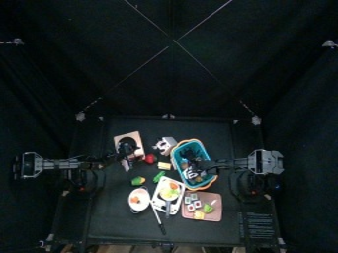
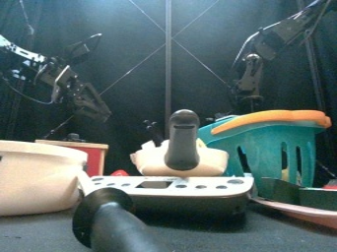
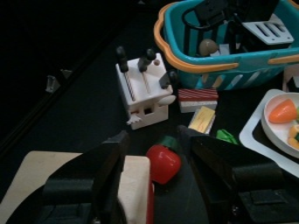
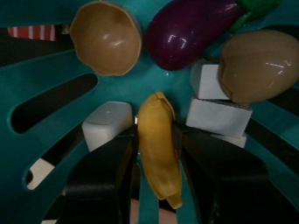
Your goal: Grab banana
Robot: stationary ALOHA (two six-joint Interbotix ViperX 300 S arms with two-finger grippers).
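Banana (image 4: 160,144) is seen lying in the teal basket (image 4: 47,122), lengthwise between the two jaws of the right pincer (image 4: 158,179), with an aubergine (image 4: 193,35), a brown shell-like bowl (image 4: 107,37), a pale egg-shaped piece (image 4: 260,66) and some white blocks (image 4: 216,114) crowded close around it.

Several failures can be judged likely from here. The fruit is smooth and curved, so if the jaws are closed too near its tapered end it may be squeezed out sideways. The neighbouring white blocks lie just beside it, and one could be caught along with it or pushed so that the banana is rolled off line. A jaw may also be snagged on a slot of the basket wall, and the light basket could be dragged across the worktop (image 1: 109,203) when the arm is lifted.

The right pincer is seen apart, its jaws standing on either side of the banana; whether the pads are already touching the peel cannot be told, and no firm hold is shown. The left pincer (image 3: 158,179) is also apart and empty, held over a red box with a wooden top near a small red fruit (image 3: 163,162), well away from the basket.
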